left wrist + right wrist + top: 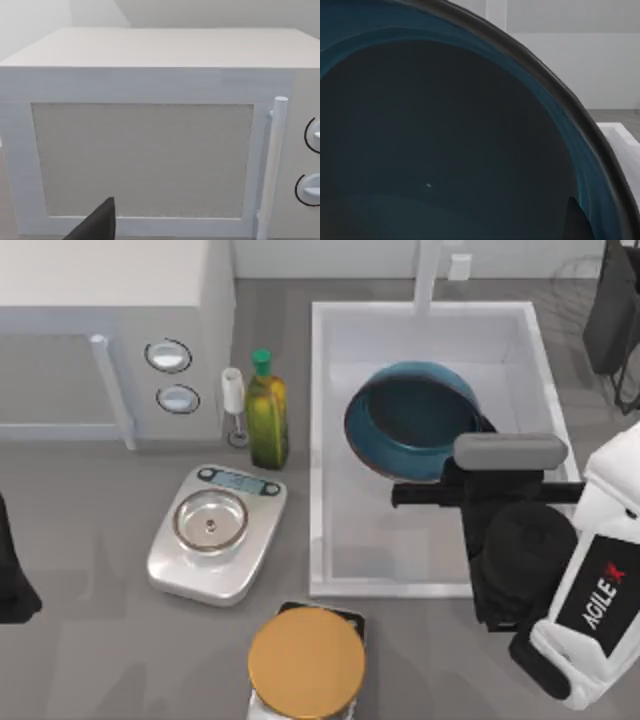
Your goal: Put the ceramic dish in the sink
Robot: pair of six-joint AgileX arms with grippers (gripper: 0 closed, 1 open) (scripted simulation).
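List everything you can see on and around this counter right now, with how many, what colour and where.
ceramic dish: one, dark teal-blue, over the sink's basin, tilted, at the right gripper
sink: one, white, right half of the table, faucet at its far edge
microwave-like box: one, white, far left, two round knobs
bottle: one, green-yellow with green cap, between box and sink
small white object: one, beside the bottle
scale: one, silver with steel pan, left of the sink
flat disc: one, orange-yellow, near edge
left arm: dark, parked at the left edge
right gripper: black, at the dish's rim
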